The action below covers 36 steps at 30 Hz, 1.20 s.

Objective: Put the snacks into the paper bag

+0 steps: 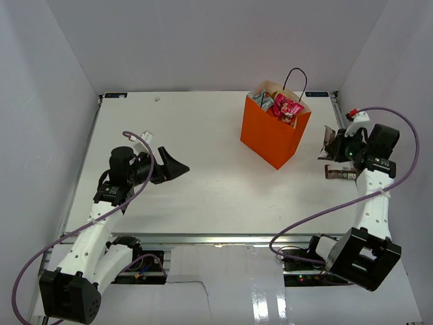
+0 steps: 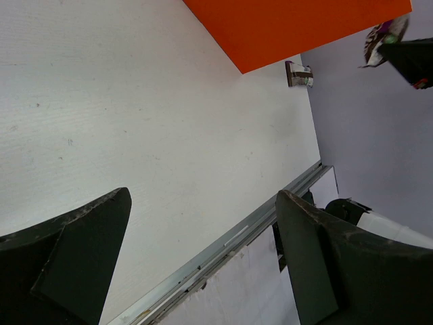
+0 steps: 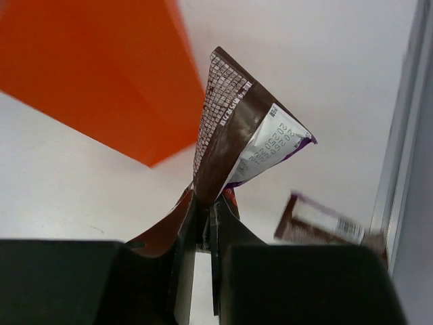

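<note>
The orange paper bag (image 1: 270, 139) stands upright at the back right of the table, with a pink foil packet (image 1: 287, 107) and other wrappers showing in its mouth. My right gripper (image 1: 331, 143) is to the right of the bag, above the table, shut on a brown and purple snack wrapper (image 3: 237, 128); its jaws (image 3: 206, 203) pinch the wrapper's lower end. The bag's orange wall (image 3: 88, 74) is to the left of it. My left gripper (image 1: 179, 167) is open and empty, left of the bag (image 2: 298, 27). No red-orange chip bag or yellow wrapper shows.
A second brown snack bar (image 1: 340, 174) lies on the table near the right edge, under my right arm; it also shows in the left wrist view (image 2: 298, 73) and the right wrist view (image 3: 325, 223). White walls enclose the table; a metal rail (image 2: 223, 240) runs along the near edge.
</note>
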Each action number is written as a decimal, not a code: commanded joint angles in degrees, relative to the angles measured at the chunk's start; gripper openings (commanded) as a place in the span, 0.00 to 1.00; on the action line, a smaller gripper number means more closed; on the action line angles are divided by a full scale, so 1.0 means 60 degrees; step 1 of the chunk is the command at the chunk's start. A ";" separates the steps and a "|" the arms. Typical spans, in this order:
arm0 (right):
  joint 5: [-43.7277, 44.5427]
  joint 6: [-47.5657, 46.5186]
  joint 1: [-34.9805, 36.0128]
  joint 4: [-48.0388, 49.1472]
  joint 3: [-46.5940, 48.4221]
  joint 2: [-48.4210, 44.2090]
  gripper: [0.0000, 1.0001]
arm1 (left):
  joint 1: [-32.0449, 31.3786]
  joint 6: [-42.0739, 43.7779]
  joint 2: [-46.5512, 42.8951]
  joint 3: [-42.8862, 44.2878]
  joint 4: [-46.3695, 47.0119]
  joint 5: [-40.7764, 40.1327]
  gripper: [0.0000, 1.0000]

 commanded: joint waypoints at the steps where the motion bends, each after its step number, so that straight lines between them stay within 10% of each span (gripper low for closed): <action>1: -0.3385 -0.2014 0.0684 -0.0182 0.1613 -0.0044 0.08 | -0.0004 0.0139 -0.0046 0.0131 0.0295 0.0237 0.98; 19: -0.1409 -0.3348 0.4160 0.0449 0.6288 0.2853 0.11 | -0.0018 0.0241 -0.0485 -0.0118 0.0178 0.0120 0.98; 29: -0.1306 -0.3480 0.4233 -0.0268 0.6070 0.2843 0.58 | -0.0004 0.0286 -0.0618 -0.0148 0.0046 -0.0071 0.98; 36: -0.0121 -0.1023 0.3330 -0.0313 0.6246 0.2008 0.71 | -0.0018 0.0329 -0.0325 0.0057 0.0163 -0.0041 0.98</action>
